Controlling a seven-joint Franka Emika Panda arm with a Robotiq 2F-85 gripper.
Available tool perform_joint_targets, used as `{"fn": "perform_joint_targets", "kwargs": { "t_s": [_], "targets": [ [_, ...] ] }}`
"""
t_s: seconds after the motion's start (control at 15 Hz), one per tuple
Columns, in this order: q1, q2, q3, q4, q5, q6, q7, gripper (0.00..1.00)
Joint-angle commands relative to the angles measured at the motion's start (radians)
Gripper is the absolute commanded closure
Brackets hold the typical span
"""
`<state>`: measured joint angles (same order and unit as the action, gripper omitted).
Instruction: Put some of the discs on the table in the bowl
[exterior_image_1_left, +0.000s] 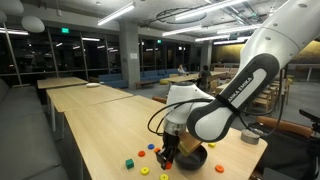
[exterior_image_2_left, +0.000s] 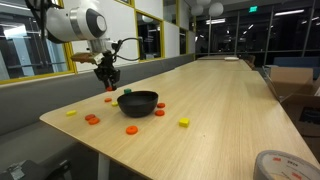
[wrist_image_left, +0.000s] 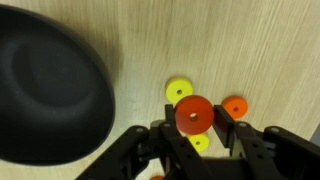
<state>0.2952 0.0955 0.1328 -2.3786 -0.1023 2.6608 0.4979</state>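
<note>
In the wrist view my gripper (wrist_image_left: 193, 118) is shut on a red disc (wrist_image_left: 193, 113) and holds it above the table, to the right of the black bowl (wrist_image_left: 50, 85). Under it lie a yellow disc (wrist_image_left: 179, 92), an orange disc (wrist_image_left: 234, 107) and another yellow disc (wrist_image_left: 201, 143). In both exterior views the gripper (exterior_image_1_left: 166, 152) (exterior_image_2_left: 108, 80) hangs just beside the bowl (exterior_image_1_left: 194, 157) (exterior_image_2_left: 138, 102). More discs lie round the bowl on the pale table (exterior_image_2_left: 220, 110): orange (exterior_image_2_left: 92, 119) (exterior_image_2_left: 130, 129), red (exterior_image_2_left: 159, 112) and yellow (exterior_image_2_left: 71, 113).
A small green cube (exterior_image_1_left: 129, 163) and a yellow piece (exterior_image_1_left: 129, 163) lie near the table's front end. A roll of tape (exterior_image_2_left: 283, 166) sits at a near corner. Similar tables (exterior_image_1_left: 70, 85) stand behind, and a cardboard box (exterior_image_2_left: 290, 80) stands beside the table.
</note>
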Motion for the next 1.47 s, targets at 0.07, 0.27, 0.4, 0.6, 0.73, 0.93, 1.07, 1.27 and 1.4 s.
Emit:
{"fn": "perform_joint_targets", "kwargs": {
  "t_s": [0.07,0.27,0.4,0.6,0.73,0.93,1.07,1.27,1.4],
  "targets": [
    [-0.06,-0.115,-0.056,-0.04,-0.259,0.013,0.263,0.73],
    [-0.125,-0.129,-0.064,-0.04,-0.43,-0.023,0.433,0.73],
    [-0.152,-0.116,-0.057,-0.038,-0.469,-0.065,0.48,0.73],
    [-0.158,-0.087,-0.044,-0.026,-0.417,-0.194,0.453,0.74],
    [-0.154,-0.071,-0.038,-0.02,-0.382,-0.242,0.426,0.74],
    [-0.15,-0.056,-0.026,-0.019,-0.306,-0.25,0.375,0.32],
    [-0.145,-0.065,-0.014,-0.032,-0.238,-0.214,0.308,0.18],
    [-0.121,-0.079,0.022,-0.044,-0.147,-0.166,0.207,0.0],
    [-0.103,-0.072,0.055,-0.049,-0.024,-0.121,0.091,0.0]
  ]
}}
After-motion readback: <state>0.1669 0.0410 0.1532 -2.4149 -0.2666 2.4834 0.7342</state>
